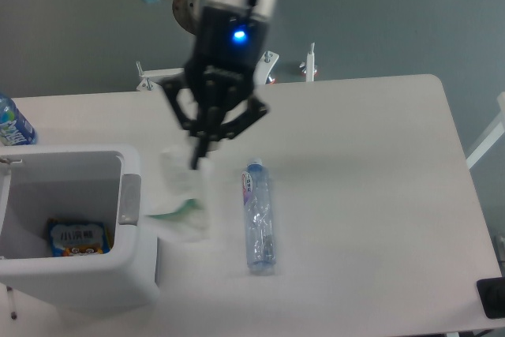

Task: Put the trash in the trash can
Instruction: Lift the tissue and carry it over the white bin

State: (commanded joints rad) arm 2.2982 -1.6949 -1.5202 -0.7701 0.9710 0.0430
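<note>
My gripper [199,160] hangs over the table just right of the trash can [134,274], a white boxy bin with a grey tab on its right side. The jaws are closed on the top edge of the white wrapper. The wrapper is blurred, dangles below the fingers and shows a dark green mark. It is beside the bin's right rim, not over the opening. The slim clear plastic bottle [258,215] with a pale-blue cap and white label lies on the table to the right of the wrapper, cap pointing away.
A blue-and-orange snack packet [76,239] lies inside the bin. A blue-tinted bottle [12,124] stands at the far left table edge behind the bin. Metal brackets [309,65] stick up at the table's back edge.
</note>
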